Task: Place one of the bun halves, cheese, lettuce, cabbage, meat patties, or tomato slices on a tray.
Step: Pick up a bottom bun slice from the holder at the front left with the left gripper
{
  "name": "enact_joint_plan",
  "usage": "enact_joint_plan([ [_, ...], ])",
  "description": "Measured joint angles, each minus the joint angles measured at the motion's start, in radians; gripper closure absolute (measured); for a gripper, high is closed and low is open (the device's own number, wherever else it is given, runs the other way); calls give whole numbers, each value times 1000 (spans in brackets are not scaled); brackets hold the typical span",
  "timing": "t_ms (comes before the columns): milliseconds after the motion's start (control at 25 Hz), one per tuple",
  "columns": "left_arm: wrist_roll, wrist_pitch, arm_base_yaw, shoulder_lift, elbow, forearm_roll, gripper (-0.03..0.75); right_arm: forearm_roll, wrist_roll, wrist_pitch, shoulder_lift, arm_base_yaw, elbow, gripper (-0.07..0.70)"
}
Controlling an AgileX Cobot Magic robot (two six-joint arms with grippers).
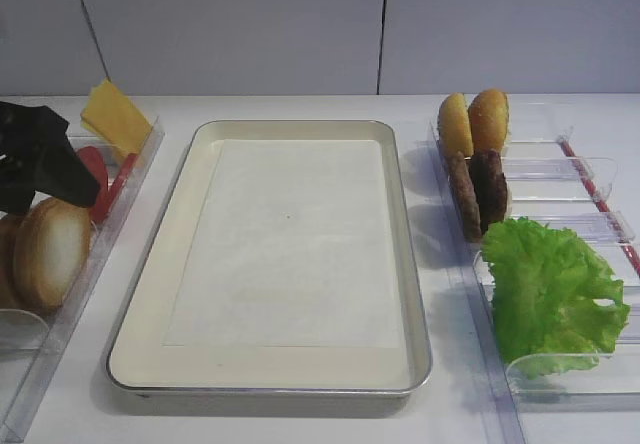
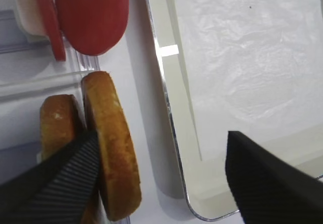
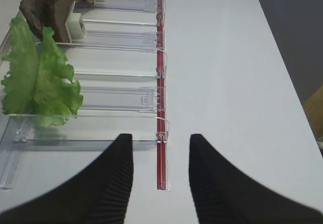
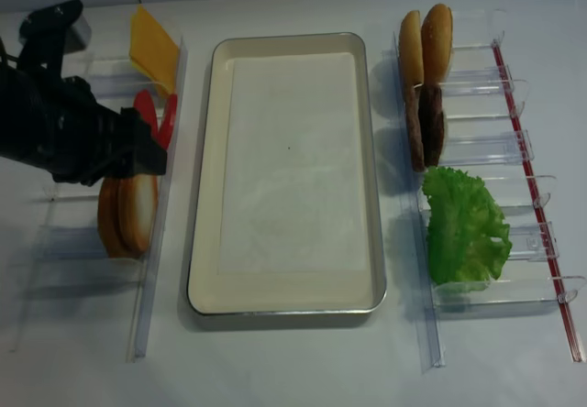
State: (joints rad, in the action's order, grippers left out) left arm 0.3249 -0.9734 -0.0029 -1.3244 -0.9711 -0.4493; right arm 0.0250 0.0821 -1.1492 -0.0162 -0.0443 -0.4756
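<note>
Left arm poised over the upright bun halves, tray waiting bare beside them.

The black left gripper [image 2: 161,178] hangs with its ribbed fingers [image 2: 55,176] wide apart, one beside the round, golden-crusted bun half with the pale cream cut face [image 2: 112,148], which stands on edge in the clear plastic rack [image 1: 40,364] left of the cream rectangular metal tray with white paper liner [image 1: 205,134]. The bun looks light, soft and easily crushed; I'd pinch it gently across its thickness, cut face to crust, near the top edge. The right gripper [image 3: 161,178] hovers with its fingers spread, holding nothing, near the frilly green lettuce leaf [image 3: 38,77].
</note>
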Motion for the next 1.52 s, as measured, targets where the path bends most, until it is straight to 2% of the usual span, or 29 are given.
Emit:
enact_joint_plan([
  [280, 0, -4, -20, -64, 0, 7, 193, 0, 0, 0, 0, 0, 0, 358],
  [400, -3, -4, -22, -65, -2, 29, 228, 0, 0, 0, 0, 0, 0, 358],
  [600, -35, -4, -22, -65, -2, 91, 391, -2, 0, 0, 0, 0, 0, 358],
  [640, -50, -4, -22, -65, -2, 111, 458, -2, 0, 0, 0, 0, 0, 358],
  [680, -50, -4, -22, -65, -2, 111, 458, -2, 0, 0, 0, 0, 0, 358],
  [800, -67, 4, -22, -65, -2, 136, 545, -2, 0, 0, 0, 0, 0, 358],
  [1240, -84, 11, -26, -63, -4, 149, 549, -2, 1, 0, 0, 0, 0, 358],
  [1520, -101, -14, -26, 24, -8, 152, 554, -2, 1, 0, 0, 0, 0, 358],
])
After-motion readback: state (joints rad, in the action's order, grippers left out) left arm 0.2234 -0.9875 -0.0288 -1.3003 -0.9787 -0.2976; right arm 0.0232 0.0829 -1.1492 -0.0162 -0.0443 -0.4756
